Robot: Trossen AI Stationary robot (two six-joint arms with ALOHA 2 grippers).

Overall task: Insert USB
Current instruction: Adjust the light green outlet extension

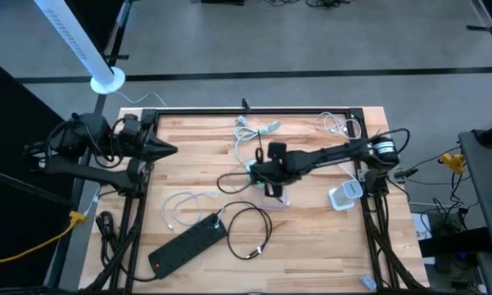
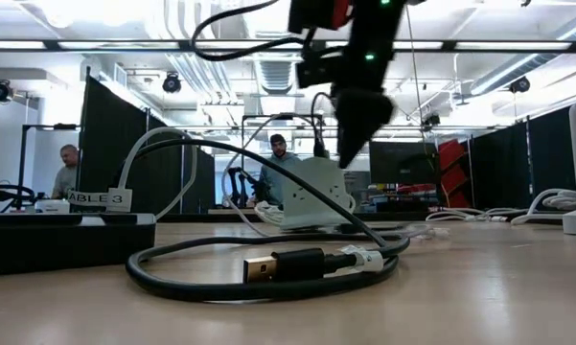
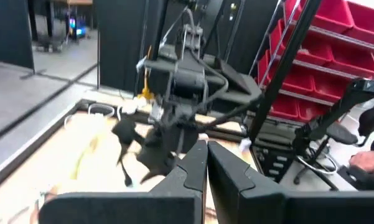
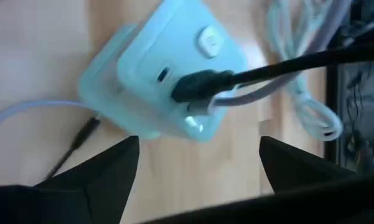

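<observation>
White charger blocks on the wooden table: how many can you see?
2. One pale square charger block lies mid-table under the right gripper, with a black plug in it; another white charger block sits near the table's right edge. Cables may hide more.

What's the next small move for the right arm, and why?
Probably lift the right tool straight up and clear. It hangs open over the white charger block, and the black plug already sits in the block's port with nothing between the tool's fingers. Retreating upward should avoid snagging the black cable. The left tool waits shut at the table's left edge.
</observation>
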